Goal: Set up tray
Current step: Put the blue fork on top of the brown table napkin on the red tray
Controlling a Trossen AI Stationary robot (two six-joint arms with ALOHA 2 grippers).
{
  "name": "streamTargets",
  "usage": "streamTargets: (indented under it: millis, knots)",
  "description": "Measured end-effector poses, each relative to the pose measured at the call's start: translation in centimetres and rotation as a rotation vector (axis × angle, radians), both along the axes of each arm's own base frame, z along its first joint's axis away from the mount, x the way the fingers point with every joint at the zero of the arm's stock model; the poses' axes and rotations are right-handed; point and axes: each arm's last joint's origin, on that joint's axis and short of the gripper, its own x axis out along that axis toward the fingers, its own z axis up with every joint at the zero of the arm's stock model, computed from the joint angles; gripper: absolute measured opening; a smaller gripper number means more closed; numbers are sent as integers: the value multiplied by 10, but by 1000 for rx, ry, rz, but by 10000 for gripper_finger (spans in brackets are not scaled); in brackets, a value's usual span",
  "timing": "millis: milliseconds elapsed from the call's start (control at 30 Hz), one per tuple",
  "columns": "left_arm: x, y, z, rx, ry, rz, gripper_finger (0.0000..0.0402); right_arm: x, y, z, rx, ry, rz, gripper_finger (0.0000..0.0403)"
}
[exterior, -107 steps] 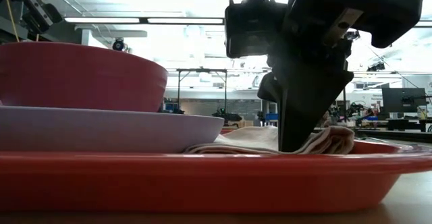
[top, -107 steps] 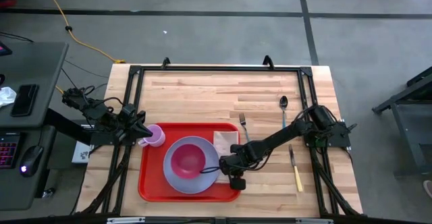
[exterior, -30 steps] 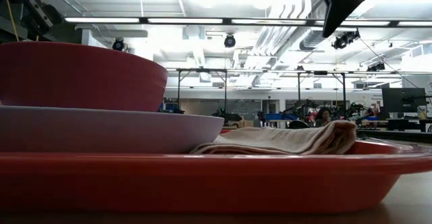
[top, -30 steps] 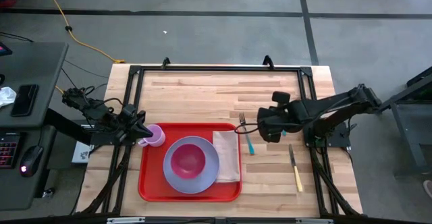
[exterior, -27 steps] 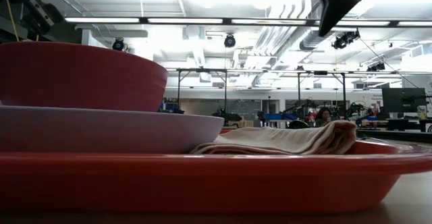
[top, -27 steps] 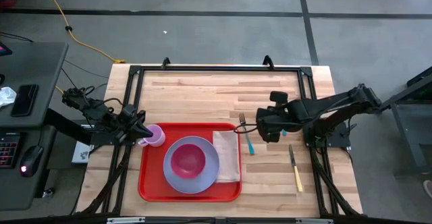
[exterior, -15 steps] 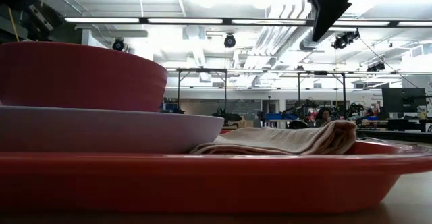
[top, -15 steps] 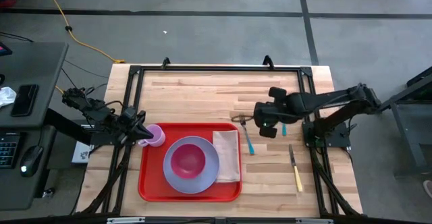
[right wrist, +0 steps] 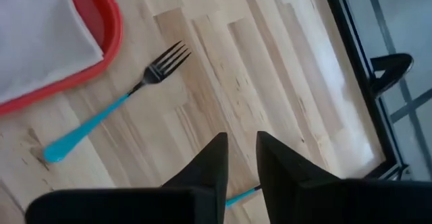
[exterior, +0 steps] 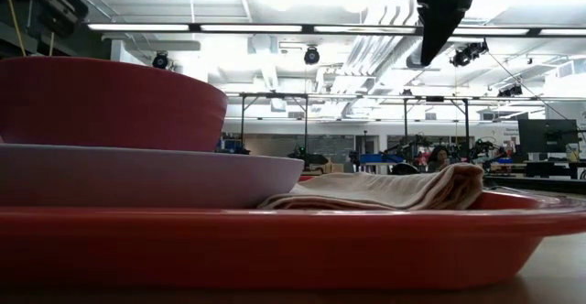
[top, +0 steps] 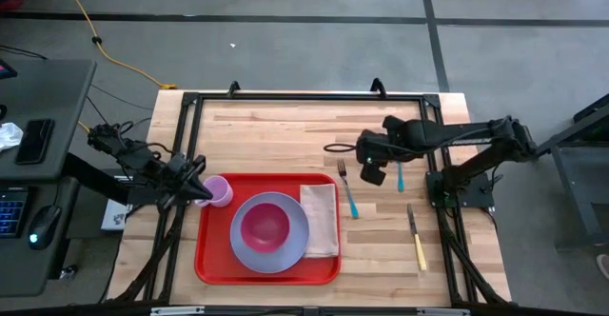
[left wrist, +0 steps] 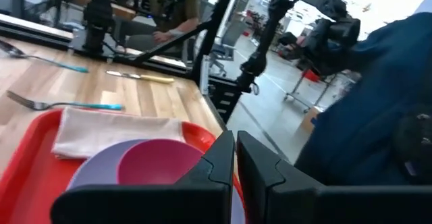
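Far left of the high view: a grey desk [top: 43, 154] with keyboard and mouse, beside grey concrete floor [top: 285, 49] crossed by a yellow cable [top: 95, 38].

Left pincer [top: 203, 190] sits at the tabletop's [top: 285, 126] left edge, fingers closed together, empty, tips just beside a small lilac cup [top: 220, 191] in the tray's upper left corner.

Tray [top: 211, 259], red, lies lower centre of the light wood tabletop. On it: a lavender plate [top: 243, 252] with a magenta bowl [top: 265, 225], and a tan napkin [top: 322, 219] along its right side.

Just right of the tray, a teal-handled fork [top: 348, 191] on bare wood.

Right pincer [top: 329, 149] hangs above the tabletop, centre frame, fingers slightly parted, holding nothing.

Further right: a yellow-handled knife [top: 417, 238].

Low view: ceiling strip lights [exterior: 275, 27] and distant workbenches.
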Motion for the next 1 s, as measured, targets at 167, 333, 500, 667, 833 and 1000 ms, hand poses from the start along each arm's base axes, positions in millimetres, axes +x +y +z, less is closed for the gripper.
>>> streamTargets:
  millis: [167, 333, 500, 667, 833, 1000]
  knots:
    - [0, 0, -2, 10, 16, 15, 49, 1, 0, 0, 8, -23, -39, 73]
    - [0, 1, -3, 20, 28, 16, 49, 1, 0, 0, 6, -42, -65, 83]
    - [0, 1, -2, 46, 1, 18, 49, 2, 0, 0, 9, -53, -85, 91]
    - [0, 1, -2, 46, -2, 18, 49, 4, 0, -8, 23, -94, -111, 95]
    - [0, 1, -1, 22, 7, 18, 49, -1, 1, -43, 85, -93, -163, 95]
    - [0, 0, -1, 4, 14, 15, 49, 0, 3, -70, 160, -136, -199, 96]
